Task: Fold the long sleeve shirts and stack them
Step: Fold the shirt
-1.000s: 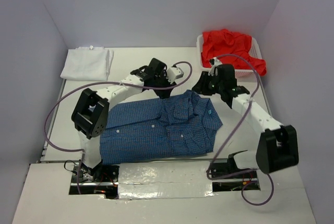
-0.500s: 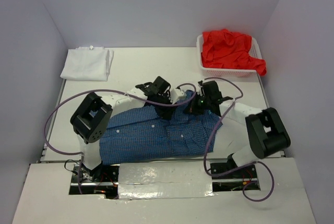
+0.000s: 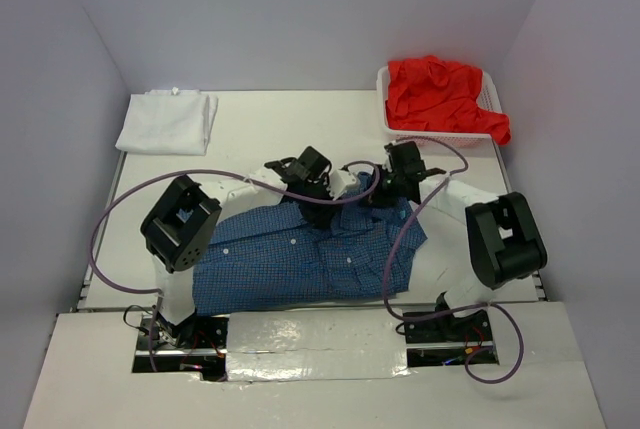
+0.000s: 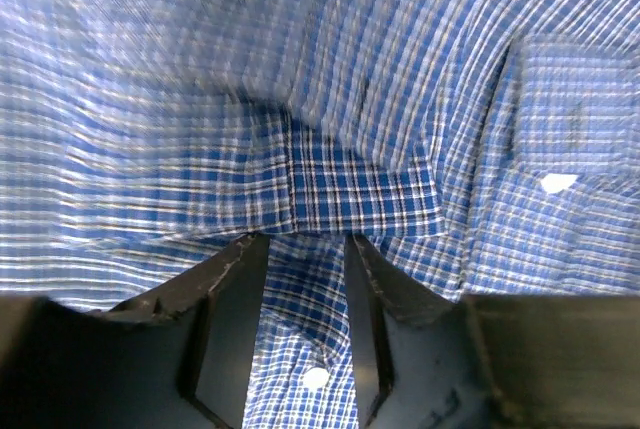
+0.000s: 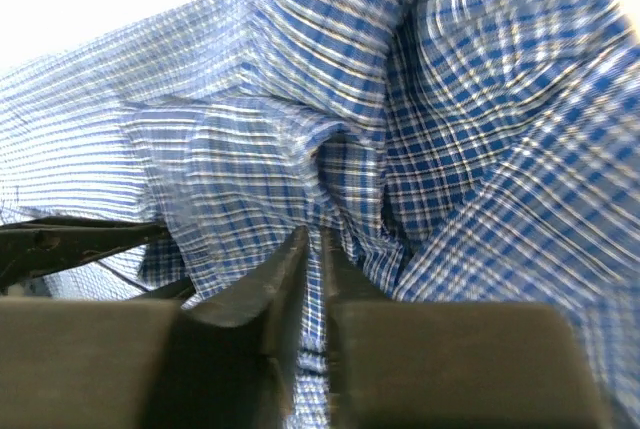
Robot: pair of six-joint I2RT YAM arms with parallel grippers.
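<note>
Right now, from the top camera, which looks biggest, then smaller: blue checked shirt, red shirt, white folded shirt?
1. blue checked cloth shirt
2. crumpled red cloth shirt
3. folded white cloth shirt, far from the red one

The left gripper (image 3: 318, 211) and right gripper (image 3: 375, 194) cover the collar end of the blue shirt (image 3: 290, 259), and the red shirt (image 3: 440, 89) hides most of the basket (image 3: 430, 135). Both wrist views blur the cloth and crop the fingers (image 4: 225, 319); the right tips seem buried in a fold.
</note>
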